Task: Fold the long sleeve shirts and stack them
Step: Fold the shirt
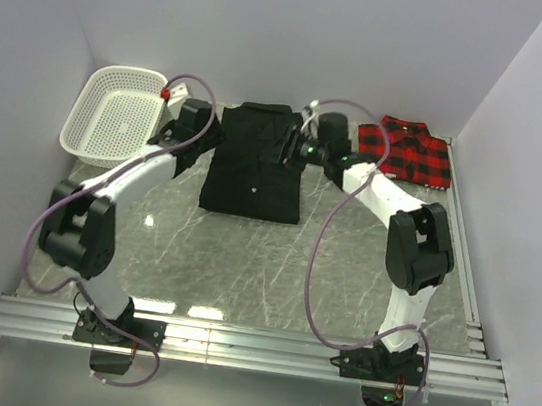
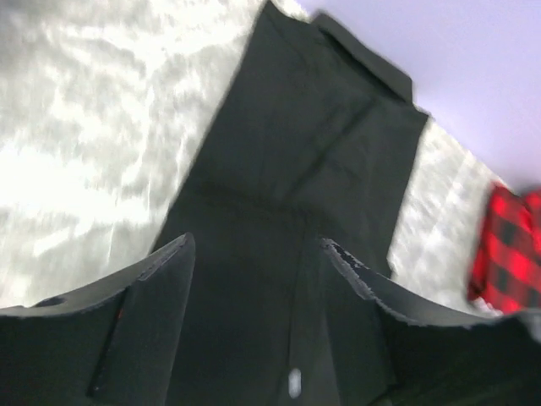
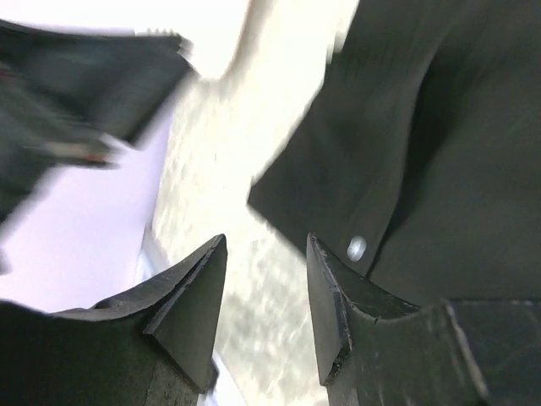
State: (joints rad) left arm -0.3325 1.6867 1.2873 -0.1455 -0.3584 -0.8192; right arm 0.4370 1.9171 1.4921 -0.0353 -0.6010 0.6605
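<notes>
At far left the white basket (image 1: 110, 125) is sitting unused. The left gripper (image 1: 203, 133) is hovering at the left edge of the black shirt (image 1: 255, 171), jaws spread, holding nothing. The shirt is lying folded between the 2 grippers. The right gripper (image 1: 296, 148) is gaping empty at its right edge. The plaid shirt (image 1: 406, 151) is lying folded at far right. Pinching only 1 layer, or lifting the 2 sides unevenly, risks undoing the fold.

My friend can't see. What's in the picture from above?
A folded black shirt lies on the marble table, with the left gripper and right gripper at its two sides. A folded red-and-black plaid shirt sits at the far right, a white basket at the far left.
</notes>
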